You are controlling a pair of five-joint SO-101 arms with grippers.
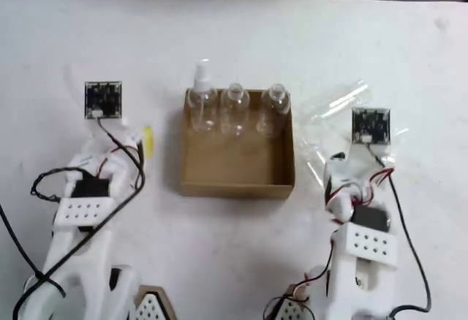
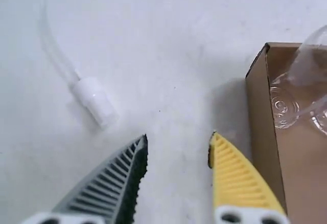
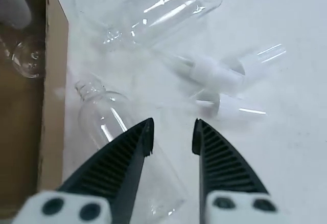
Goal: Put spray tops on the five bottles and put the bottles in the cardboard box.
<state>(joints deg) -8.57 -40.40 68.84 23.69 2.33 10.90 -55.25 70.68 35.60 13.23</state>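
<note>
Three, counting the bottles standing upright along the far wall of the cardboard box (image 1: 238,187): spray-topped bottle (image 1: 202,104) at one end, then middle bottle (image 1: 235,109) and end bottle (image 1: 275,108), both showing bare necks.

Lying outside on the white surface (image 1: 234,35), just beside the box wall: near bottle (image 3: 107,114), neck open, lower body slipping behind one finger of the right pincer (image 3: 172,137) and running off the frame edge. Lying farther off, also topless: far bottle (image 3: 163,9). Overlapping beyond the pincer tips: first spray top (image 3: 214,75) and second spray top (image 3: 232,110), tubes and clear parts blending into the white and proving hard to separate.

Right pincer hanging with black fingers apart, gripping nothing. Left pincer (image 2: 178,150) likewise standing apart and holding nothing, one finger gray and one yellow, poised over bare surface just beside a box corner. Lying near it: lone spray top (image 2: 94,101), dip tube curving away and fading against the white.

Peeking out past the left arm in the high view: yellow finger (image 1: 148,141), the rest tucked under the wrist. Glinting by the right arm: clear heap (image 1: 333,115), too washed out for telling bottle from top.
</note>
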